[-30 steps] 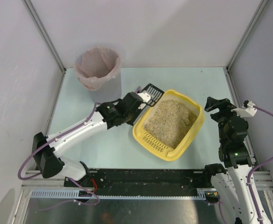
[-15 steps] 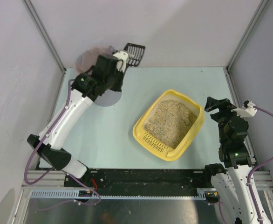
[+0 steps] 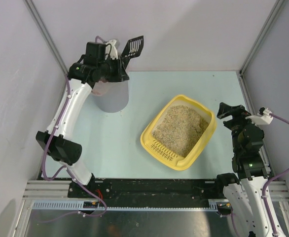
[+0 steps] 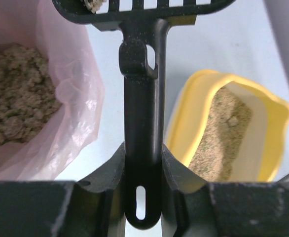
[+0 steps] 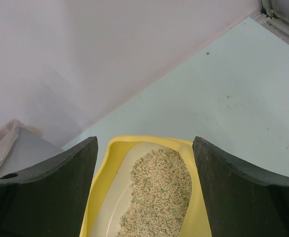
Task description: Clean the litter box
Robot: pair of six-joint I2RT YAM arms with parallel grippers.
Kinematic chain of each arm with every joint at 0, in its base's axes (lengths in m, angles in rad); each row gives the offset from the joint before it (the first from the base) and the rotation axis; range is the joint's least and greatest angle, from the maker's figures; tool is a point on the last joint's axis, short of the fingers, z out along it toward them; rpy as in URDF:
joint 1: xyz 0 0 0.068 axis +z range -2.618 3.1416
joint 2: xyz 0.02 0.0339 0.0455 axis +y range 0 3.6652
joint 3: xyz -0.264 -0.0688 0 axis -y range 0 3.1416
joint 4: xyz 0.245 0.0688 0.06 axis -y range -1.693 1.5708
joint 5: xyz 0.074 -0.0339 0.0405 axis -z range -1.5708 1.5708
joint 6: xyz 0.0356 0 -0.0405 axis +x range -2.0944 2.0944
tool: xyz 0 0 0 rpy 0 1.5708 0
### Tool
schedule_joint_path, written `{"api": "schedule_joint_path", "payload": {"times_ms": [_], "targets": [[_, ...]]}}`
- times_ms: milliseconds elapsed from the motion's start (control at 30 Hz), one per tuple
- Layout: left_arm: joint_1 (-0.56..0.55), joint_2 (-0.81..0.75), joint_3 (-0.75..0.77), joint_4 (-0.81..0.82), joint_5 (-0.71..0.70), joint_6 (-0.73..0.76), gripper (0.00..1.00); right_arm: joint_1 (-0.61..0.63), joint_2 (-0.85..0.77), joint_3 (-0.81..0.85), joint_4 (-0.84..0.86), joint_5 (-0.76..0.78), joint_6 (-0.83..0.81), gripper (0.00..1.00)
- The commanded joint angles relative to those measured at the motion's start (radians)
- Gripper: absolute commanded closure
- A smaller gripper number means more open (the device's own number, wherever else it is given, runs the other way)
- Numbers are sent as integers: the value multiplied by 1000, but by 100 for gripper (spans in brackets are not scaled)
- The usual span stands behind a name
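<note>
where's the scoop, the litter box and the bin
scoop (image 4: 142,148), left wrist view, on its black handle
litter box (image 3: 183,163), top view, on its near yellow rim
bin (image 3: 112,98), top view, on its grey side wall

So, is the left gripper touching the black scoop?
Touching. In the left wrist view the left gripper clamps the handle of the scoop between its jaws, no gap.

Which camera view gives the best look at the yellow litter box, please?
The top external view: the whole litter box shows, its slotted grille and beige litter included. The left wrist view catches only part of it behind the scoop handle; the right wrist view only one end, between its fingers.
</note>
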Motion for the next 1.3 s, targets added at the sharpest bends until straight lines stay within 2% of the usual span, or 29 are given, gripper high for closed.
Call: {"api": "schedule_joint_path", "payload": {"times_ms": [0,267,333,367,400,433,567,600,633,667,700,733,800,900,1167,1267], "targets": [[51,-58,-43,150,192,-140,100,1,-11,2,17,1,-1,17],[170,-176,-305,387,339,-382,100,0,-12,2,12,7,-10,17],[204,-218,-368,494,405,-477,100,0,-15,1,10,7,-10,17],[221,-238,-449,547,429,-518,100,-2,-21,2,9,9,-12,17],[256,-258,-497,669,475,-567,100,1,-23,2,7,12,-12,17],[271,-299,-543,728,494,-671,100,0,-26,2,7,13,-13,17],[315,-348,-728,966,572,-903,100,-2,-29,1,7,12,-12,17],[345,-356,-767,1112,588,-974,100,0,-28,1,7,12,-10,17],[351,-359,-808,1197,620,-1137,100,0,-29,1,7,9,-9,17],[365,-359,-881,1279,632,-1216,100,-2,-29,1,7,9,-7,17],[368,-357,-908,1404,640,-1284,100,0,-29,1,7,7,-7,17],[368,-356,-926,1446,643,-1378,100,-2,-31,2,9,4,-5,17],[370,-348,-962,1518,644,-1448,100,-2,-35,1,9,2,-5,17],[373,-351,-1021,1627,626,-1635,100,-2,-44,2,4,7,-10,17],[373,-315,-1164,1979,565,-1956,100,-2,-55,2,0,16,-18,17],[373,-275,-1210,2176,529,-2082,100,-2,-54,1,0,12,-15,17]]}}
